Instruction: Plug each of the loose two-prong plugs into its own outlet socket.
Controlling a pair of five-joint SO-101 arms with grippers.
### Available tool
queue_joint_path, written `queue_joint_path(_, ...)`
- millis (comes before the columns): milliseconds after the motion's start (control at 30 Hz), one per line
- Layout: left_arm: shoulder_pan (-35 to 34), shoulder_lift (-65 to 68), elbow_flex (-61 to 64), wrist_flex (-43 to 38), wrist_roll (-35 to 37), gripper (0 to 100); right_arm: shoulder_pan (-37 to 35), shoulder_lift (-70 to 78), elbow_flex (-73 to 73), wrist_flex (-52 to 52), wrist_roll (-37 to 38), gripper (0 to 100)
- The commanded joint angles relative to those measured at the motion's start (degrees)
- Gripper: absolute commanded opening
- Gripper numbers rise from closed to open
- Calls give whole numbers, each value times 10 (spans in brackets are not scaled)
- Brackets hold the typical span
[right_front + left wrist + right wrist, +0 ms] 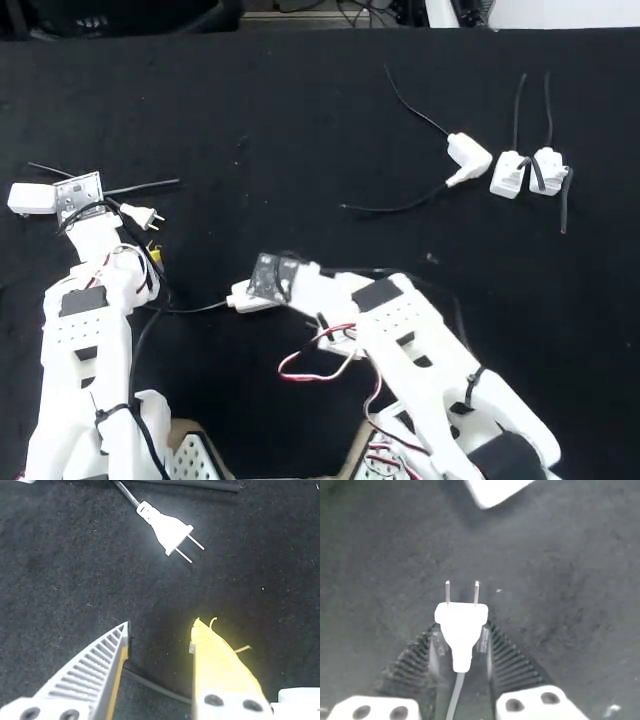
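A loose white two-prong plug (167, 530) lies on the black table just beyond my left gripper (160, 626), which is open and empty above the mat. From above, that plug (141, 213) sits beside the left gripper (150, 248), with a white outlet socket (30, 197) at the far left. My right gripper (461, 630) is shut on a second white plug (461, 622), prongs pointing away from it. The held plug (243, 298) sits low over the table's middle, in the right gripper (252, 296). Three sockets (508, 175) (547, 170) with plugs already in them lie at the back right.
Thin black cables (400, 205) trail from the plugs and sockets across the black mat (300, 120). One cable (150, 682) runs under my left fingers. A white object (495, 490) shows at the edge of the right wrist view, ahead of the held plug.
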Motion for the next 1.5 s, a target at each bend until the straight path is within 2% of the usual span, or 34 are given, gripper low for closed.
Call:
queue_joint_path(0,-6,-12,-7,-8,5,202,9,-9,-29,5,-40,114)
queue_joint_path(67,-6,-12,-7,-8,5,202,9,8,-29,9,-33,191)
queue_joint_path(133,-6,-12,-6,-8,5,202,10,17,-30,13,-19,219)
queue_joint_path(267,-6,-12,-7,-8,5,202,16,10,-61,29,-32,181)
queue_joint_path(367,-6,-12,-7,-8,5,202,31,16,-78,-2,-75,175)
queue_joint_path(500,-6,-12,-7,-8,5,202,25,55,-75,-17,-81,174)
queue_joint_path(633,-6,-12,-7,-8,5,202,5,85,-68,-12,-81,174)
queue_joint_path(900,-6,-12,-7,-8,5,202,-82,87,-31,-9,-83,174)
queue_joint_path(1133,-6,-12,-7,-8,5,202,-89,87,-19,-8,-82,173)
queue_joint_path(1200,-6,-12,-6,-8,5,202,-89,87,-19,-8,-84,155)
queue_joint_path(1367,-6,-12,-6,-8,5,202,-88,86,-21,-7,-87,5)
queue_joint_path(1467,-6,-12,-6,-8,5,202,-88,68,-22,11,-109,10)
